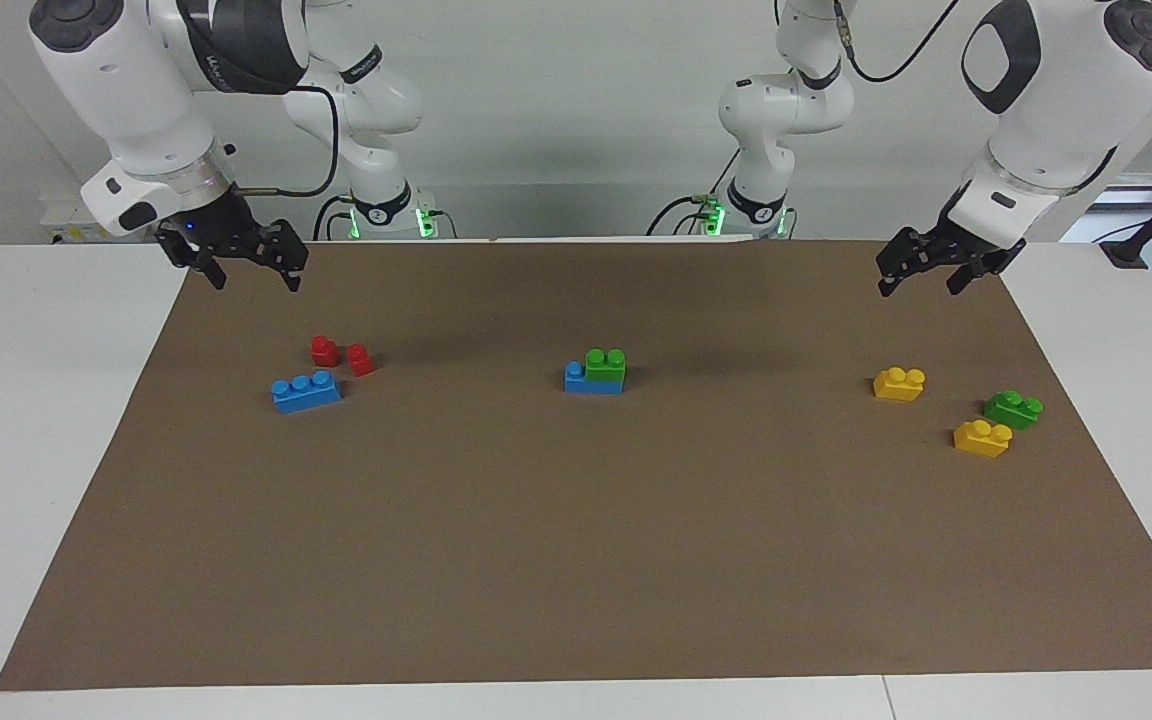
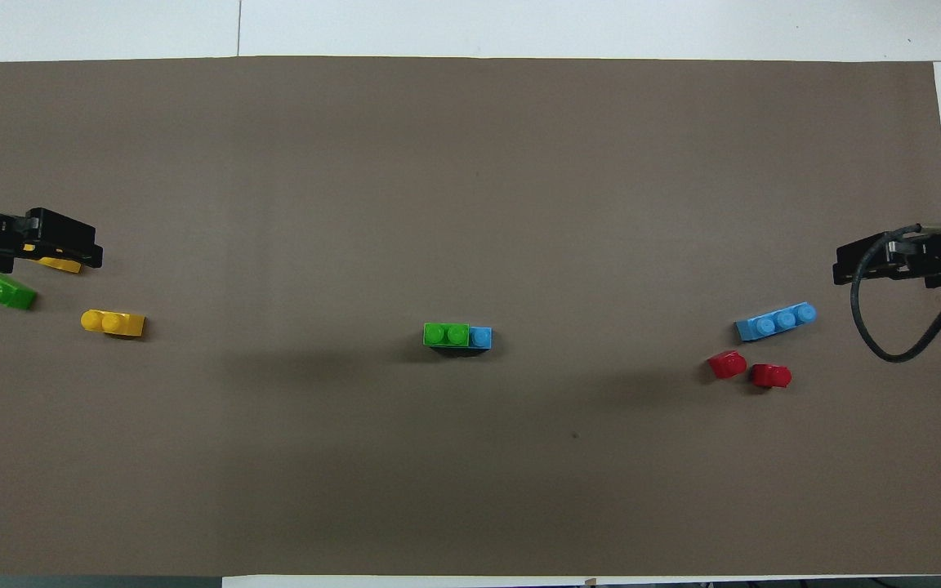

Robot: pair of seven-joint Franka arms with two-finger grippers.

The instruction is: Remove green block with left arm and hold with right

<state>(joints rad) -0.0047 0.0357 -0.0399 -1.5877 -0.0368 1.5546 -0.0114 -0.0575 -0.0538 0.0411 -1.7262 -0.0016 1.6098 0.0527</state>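
A green block point(image 1: 604, 363) point(image 2: 447, 335) sits stacked on a blue brick point(image 1: 581, 381) point(image 2: 481, 336) at the middle of the brown mat point(image 1: 576, 560). A second green block point(image 1: 1013, 408) point(image 2: 2, 291) lies loose at the left arm's end. My left gripper point(image 1: 921, 283) point(image 2: 62, 249) is open and empty, raised over the mat at that end. My right gripper point(image 1: 254, 278) point(image 2: 842, 269) is open and empty, raised over the mat at the right arm's end. Both are well apart from the stack.
Two yellow bricks point(image 1: 899, 383) point(image 1: 982, 438) lie by the loose green block; the left gripper partly covers one in the overhead view. A loose blue three-stud brick point(image 1: 306, 390) and two red blocks point(image 1: 324, 350) point(image 1: 360, 359) lie at the right arm's end.
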